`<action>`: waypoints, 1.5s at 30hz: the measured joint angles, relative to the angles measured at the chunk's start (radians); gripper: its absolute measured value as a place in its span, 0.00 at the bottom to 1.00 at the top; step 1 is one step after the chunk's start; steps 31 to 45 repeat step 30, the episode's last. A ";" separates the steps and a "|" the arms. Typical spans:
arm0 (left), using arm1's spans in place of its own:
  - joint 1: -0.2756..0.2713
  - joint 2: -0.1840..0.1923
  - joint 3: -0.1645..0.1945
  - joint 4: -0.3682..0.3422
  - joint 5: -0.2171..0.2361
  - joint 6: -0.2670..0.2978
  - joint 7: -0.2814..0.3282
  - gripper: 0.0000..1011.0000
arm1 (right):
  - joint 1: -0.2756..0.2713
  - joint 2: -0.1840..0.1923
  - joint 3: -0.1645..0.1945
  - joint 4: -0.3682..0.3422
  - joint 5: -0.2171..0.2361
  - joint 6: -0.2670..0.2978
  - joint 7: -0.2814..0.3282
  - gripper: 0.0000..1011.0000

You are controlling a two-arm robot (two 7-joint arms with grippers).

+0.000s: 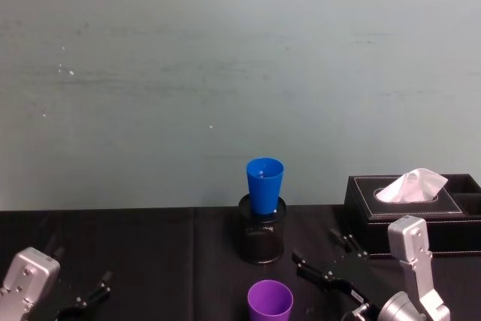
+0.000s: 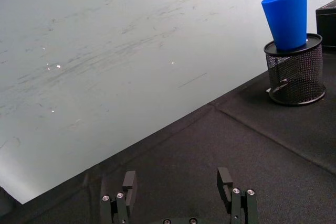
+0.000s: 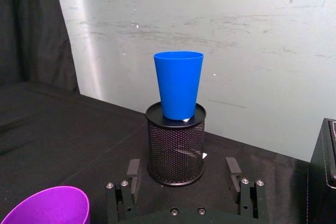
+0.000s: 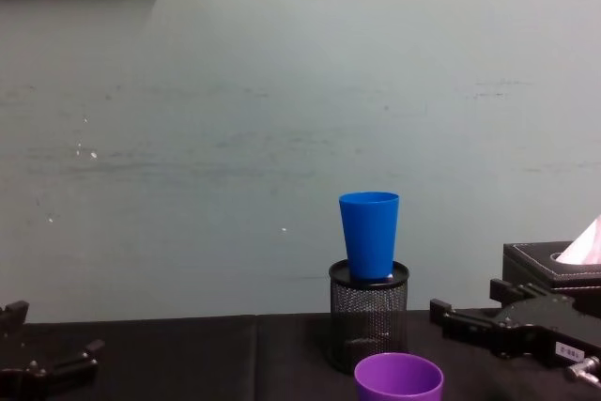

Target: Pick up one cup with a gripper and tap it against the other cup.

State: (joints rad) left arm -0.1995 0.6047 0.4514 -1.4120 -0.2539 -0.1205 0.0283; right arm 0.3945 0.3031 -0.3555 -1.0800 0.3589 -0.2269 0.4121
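i see the purple cup (image 1: 270, 301) upright, mouth up, at the surface's (image 1: 150, 253) near edge. blue cup (image 1: 264, 185) stands at 12 o'clock atop the mesh holder (image 1: 261, 238). right hand (image 1: 329, 261) at 3 o'clock, fingers apart; left hand (image 1: 90, 296) at 9 o'clock, apart too.

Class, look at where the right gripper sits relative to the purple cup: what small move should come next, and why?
Probably swing the right gripper down and toward the purple cup. Its fingers are open and hold nothing, the cup stands free on the black table, and the blue cup sits on the mesh pen holder, waiting to be tapped.
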 joint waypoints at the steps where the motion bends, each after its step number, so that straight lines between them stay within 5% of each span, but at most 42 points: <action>1: 0.000 0.000 0.000 0.000 0.000 0.000 0.000 0.99 | 0.000 0.000 0.000 0.000 0.000 0.000 0.000 0.99; 45: 0.000 0.000 0.000 0.000 0.000 0.000 0.000 0.99 | 0.000 0.000 0.000 0.000 0.000 0.000 0.000 0.99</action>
